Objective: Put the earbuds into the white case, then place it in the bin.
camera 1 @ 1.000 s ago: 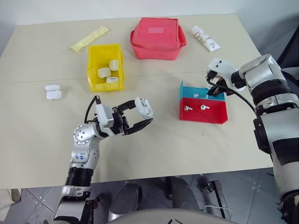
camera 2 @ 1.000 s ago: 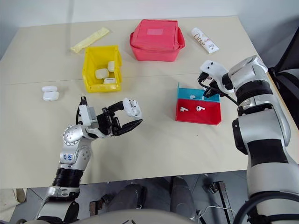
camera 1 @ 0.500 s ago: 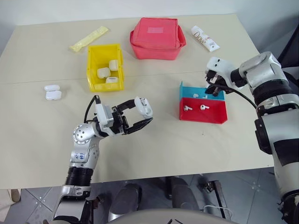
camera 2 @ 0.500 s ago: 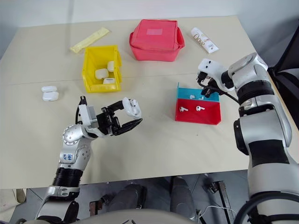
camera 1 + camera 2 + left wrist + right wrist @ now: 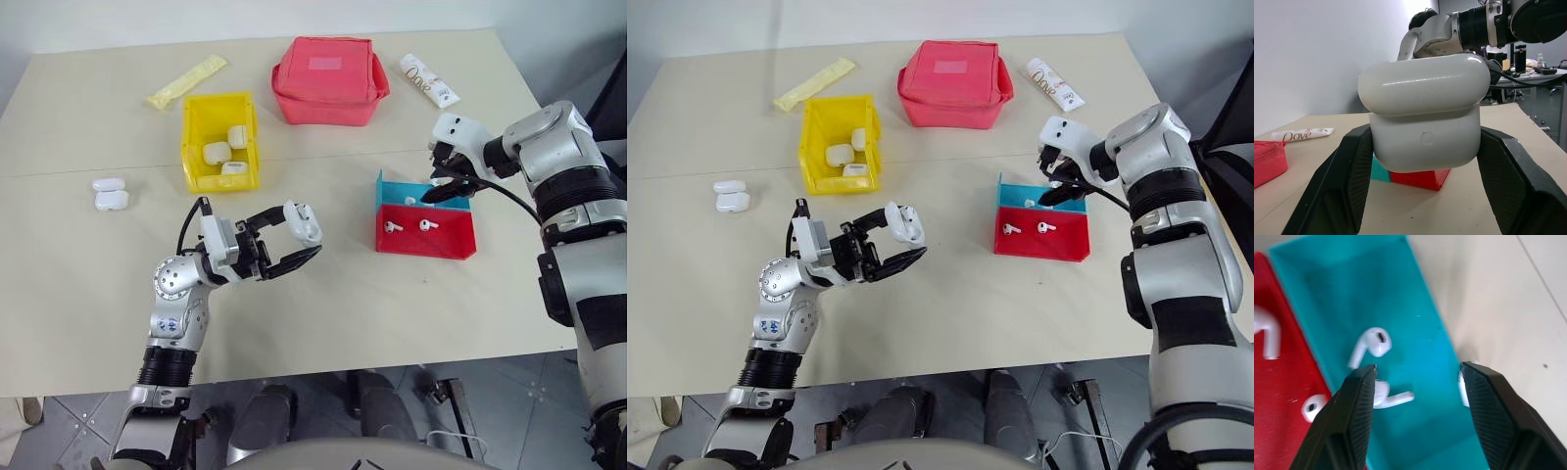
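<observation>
So the big stuff first: the table (image 5: 88, 284) has a red zip pouch (image 5: 328, 80) at the back, and the yellow bin (image 5: 221, 140) sits just left of it with three white cases already lying inside, which I'd guess is why it's parked within easy reach of the left arm. One more case (image 5: 111, 194), lying open, waits off to the left side, well apart from everything else. Over on the right there's a blue tray (image 5: 401, 189) butted up against a red tray (image 5: 427, 238) — looks like a staging spot for loose buds, two in the red one and a couple in the blue. The left gripper (image 5: 290, 242) is clamped tight on the white case (image 5: 303, 223), holding it up off the table and pointing across toward the right arm, lid seemingly open in the wrist view, so my read is it's being presented for loading. The right gripper (image 5: 1415, 382) hangs right over the blue tray with its fingers spread apart and nothing between them; the earbuds (image 5: 1371, 345) lie in the tray just below — one partly tucked behind a fingertip (image 5: 1359, 387). Probably lining up for a pick.
</observation>
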`<state>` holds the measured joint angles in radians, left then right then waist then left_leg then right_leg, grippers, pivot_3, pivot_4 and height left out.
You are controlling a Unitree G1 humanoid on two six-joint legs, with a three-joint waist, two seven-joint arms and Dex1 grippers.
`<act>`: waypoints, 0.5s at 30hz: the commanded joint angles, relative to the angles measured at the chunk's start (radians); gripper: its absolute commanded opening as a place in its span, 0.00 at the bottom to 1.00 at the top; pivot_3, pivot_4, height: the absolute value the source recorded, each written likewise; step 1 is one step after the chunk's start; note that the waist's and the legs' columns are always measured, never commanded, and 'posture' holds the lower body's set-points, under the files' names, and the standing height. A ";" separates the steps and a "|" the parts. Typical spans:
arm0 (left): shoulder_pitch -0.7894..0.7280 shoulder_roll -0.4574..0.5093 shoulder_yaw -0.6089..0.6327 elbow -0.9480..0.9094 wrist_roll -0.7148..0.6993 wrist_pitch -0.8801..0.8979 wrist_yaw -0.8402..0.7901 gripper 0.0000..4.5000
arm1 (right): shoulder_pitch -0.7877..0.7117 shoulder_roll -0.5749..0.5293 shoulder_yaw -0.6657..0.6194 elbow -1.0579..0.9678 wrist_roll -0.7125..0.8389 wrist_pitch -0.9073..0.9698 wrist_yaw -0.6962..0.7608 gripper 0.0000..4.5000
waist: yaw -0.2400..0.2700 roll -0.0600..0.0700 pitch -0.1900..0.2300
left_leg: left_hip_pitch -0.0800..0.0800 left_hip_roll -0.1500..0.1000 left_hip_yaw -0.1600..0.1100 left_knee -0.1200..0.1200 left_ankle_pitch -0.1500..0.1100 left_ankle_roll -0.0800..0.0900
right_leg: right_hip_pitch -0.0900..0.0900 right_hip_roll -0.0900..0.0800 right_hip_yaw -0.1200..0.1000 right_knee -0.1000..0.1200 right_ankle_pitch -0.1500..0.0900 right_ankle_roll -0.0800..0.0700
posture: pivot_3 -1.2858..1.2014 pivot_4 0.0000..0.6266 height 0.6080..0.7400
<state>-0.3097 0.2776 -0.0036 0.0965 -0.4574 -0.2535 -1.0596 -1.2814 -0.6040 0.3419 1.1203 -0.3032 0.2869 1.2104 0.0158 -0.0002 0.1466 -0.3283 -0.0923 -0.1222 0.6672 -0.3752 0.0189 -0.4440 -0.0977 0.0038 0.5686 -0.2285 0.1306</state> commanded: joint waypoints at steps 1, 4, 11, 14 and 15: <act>-0.005 0.005 0.007 -0.017 -0.001 -0.015 0.003 0.63 | -0.039 -0.008 -0.020 0.028 -0.008 -0.003 -0.053 0.64 | 0.001 0.000 0.000 | 0.000 0.000 0.000 0.000 0.000 0.000 | 0.000 0.000 0.000 0.000 0.000 0.000 | 0.52 0.24 1.00; -0.003 0.005 0.007 -0.017 0.000 -0.015 0.006 0.63 | -0.047 -0.005 -0.023 0.051 -0.009 -0.009 -0.083 0.64 | -0.001 0.000 0.000 | 0.000 0.000 0.000 0.000 0.000 0.000 | 0.000 0.000 0.000 0.000 0.000 0.000 | 0.52 0.24 1.00; 0.000 0.004 0.005 -0.021 0.001 -0.016 0.011 0.63 | -0.069 0.009 -0.036 0.079 0.009 0.034 -0.091 0.64 | -0.004 0.000 0.000 | 0.000 0.000 0.000 0.000 0.000 0.000 | 0.000 0.000 0.000 0.000 0.000 0.000 | 0.52 0.24 1.00; 0.001 0.004 0.005 -0.020 0.001 -0.016 0.012 0.63 | -0.069 0.021 -0.038 0.071 0.011 0.041 -0.076 0.64 | -0.009 0.000 0.000 | 0.000 0.000 0.000 0.000 0.000 0.000 | 0.000 0.000 0.000 0.000 0.000 0.000 | 0.52 0.24 1.00; 0.000 0.003 0.005 -0.019 0.001 -0.016 0.014 0.63 | -0.070 0.027 -0.043 0.072 0.013 0.046 -0.082 0.64 | -0.009 0.000 0.000 | 0.000 0.000 0.000 0.000 0.000 0.000 | 0.000 0.000 0.000 0.001 0.000 0.000 | 0.52 0.24 1.00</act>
<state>-0.3085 0.2797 -0.0035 0.0964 -0.4574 -0.2535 -1.0491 -1.3244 -0.5754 0.3184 1.2072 -0.3010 0.3265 1.1292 0.0068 -0.0001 0.1463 -0.3282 -0.0920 -0.1223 0.6672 -0.3751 0.0188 -0.4441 -0.0976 0.0032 0.5695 -0.2286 0.1304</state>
